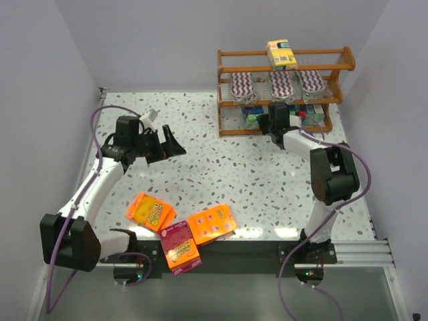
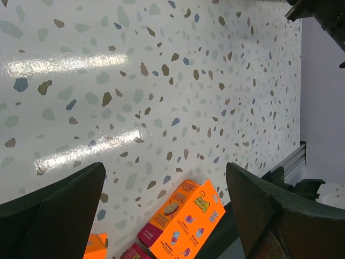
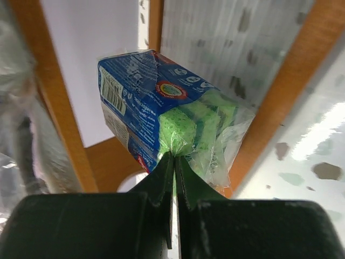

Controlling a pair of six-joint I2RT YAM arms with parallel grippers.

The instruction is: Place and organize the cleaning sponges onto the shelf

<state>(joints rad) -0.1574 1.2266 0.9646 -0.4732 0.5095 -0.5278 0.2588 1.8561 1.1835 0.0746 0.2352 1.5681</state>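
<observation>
The wooden shelf [image 1: 227, 93] stands at the far right. A yellow block with a blue label [image 1: 281, 54] sits on its top tier. Three zigzag oval pads [image 1: 243, 85] lie on the middle tier. Blue-and-green packs [image 1: 314, 114] sit on the bottom tier. My right gripper [image 1: 273, 122] is at the bottom tier, shut on the wrap of a blue-and-green sponge pack [image 3: 167, 116], pinching its end between the fingertips [image 3: 173, 156] among the shelf's wooden posts [image 3: 64, 124]. My left gripper [image 1: 175, 145] is open and empty over the left table; its fingers [image 2: 48, 216] frame orange boxes.
Orange and magenta sponge boxes [image 1: 150, 210] [image 1: 211, 224] [image 1: 180, 246] lie at the table's near edge; two orange boxes show in the left wrist view. Walls close the table at the back and both sides.
</observation>
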